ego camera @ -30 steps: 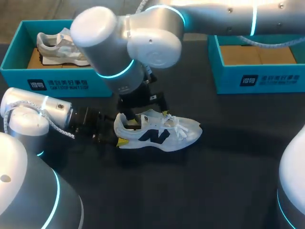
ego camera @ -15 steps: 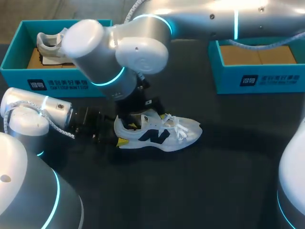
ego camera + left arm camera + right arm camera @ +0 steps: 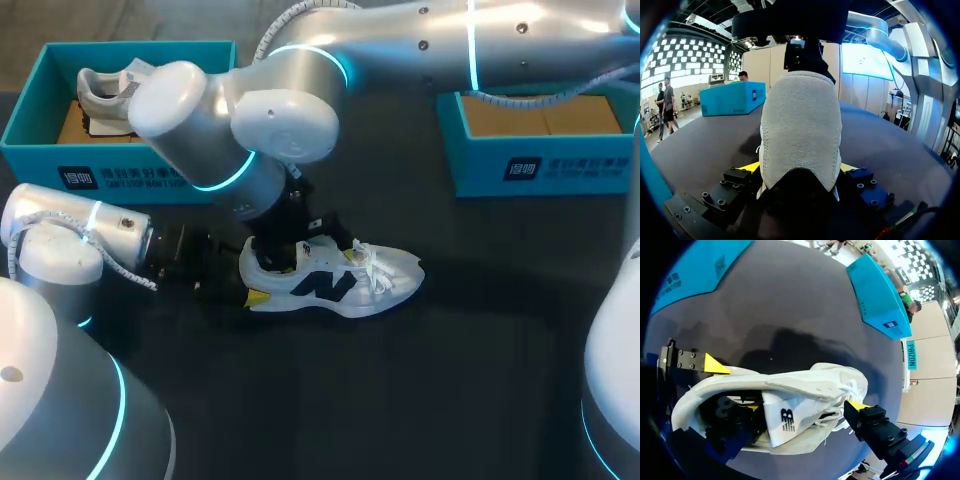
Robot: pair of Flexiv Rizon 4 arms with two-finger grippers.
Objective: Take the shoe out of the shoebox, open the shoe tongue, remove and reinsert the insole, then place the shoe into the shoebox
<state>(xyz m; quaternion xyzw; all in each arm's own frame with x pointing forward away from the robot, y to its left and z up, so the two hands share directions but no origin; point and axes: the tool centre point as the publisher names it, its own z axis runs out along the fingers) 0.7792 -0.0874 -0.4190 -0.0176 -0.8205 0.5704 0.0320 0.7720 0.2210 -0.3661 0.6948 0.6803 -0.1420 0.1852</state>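
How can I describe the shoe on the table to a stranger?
On the dark table, in front of the left teal shoebox, lies a white shoe with a dark side logo. Unlike the other shoe, inside that box, the left gripper holds its heel.

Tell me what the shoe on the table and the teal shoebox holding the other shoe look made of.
The shoe: off-white textile, napped like suede at the heel, judging by the fuzzy grain in the left wrist view. The shoebox: probably cardboard, matte teal outside, bare brown inside.
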